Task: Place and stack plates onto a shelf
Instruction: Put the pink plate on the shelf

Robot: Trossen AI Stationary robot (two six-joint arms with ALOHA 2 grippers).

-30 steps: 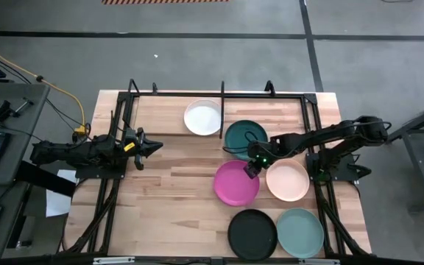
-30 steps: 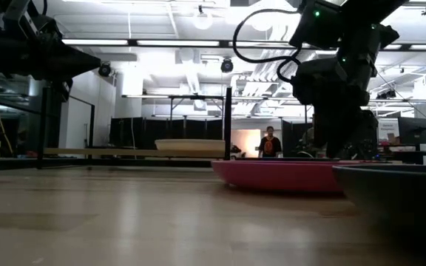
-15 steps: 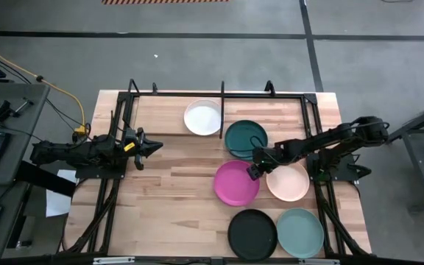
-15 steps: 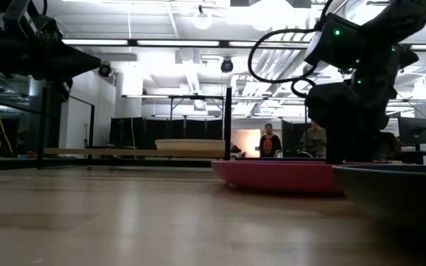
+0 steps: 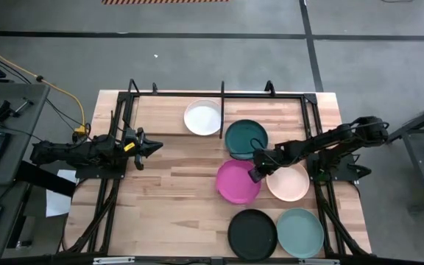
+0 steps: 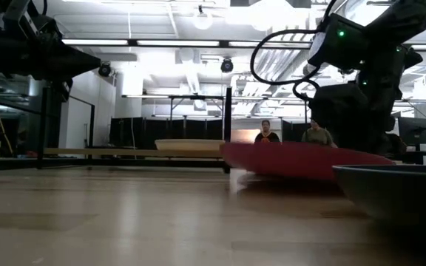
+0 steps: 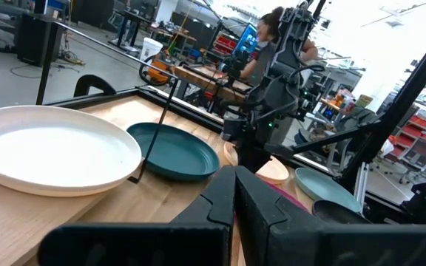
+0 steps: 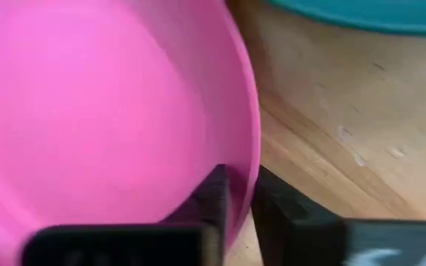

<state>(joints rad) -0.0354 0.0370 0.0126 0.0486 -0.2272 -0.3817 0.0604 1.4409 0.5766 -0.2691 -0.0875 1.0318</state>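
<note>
The magenta plate (image 5: 238, 182) sits just right of centre in the high view, its right rim pinched between the fingers of the right gripper (image 5: 256, 174); in the low view it is tilted, the left side raised off the table (image 5: 168, 206). The peach plate (image 5: 288, 182) lies just to its right, the teal plate (image 5: 245, 138) just above, the black plate (image 5: 252, 234) and grey-green plate (image 5: 300, 232) below. Bare wood fills the frame's left half. The white plate (image 5: 202, 117) lies inside the shelf (image 5: 221, 93) at upper centre. The left gripper (image 5: 152, 146), fingers pressed together, waits at centre left.
</note>
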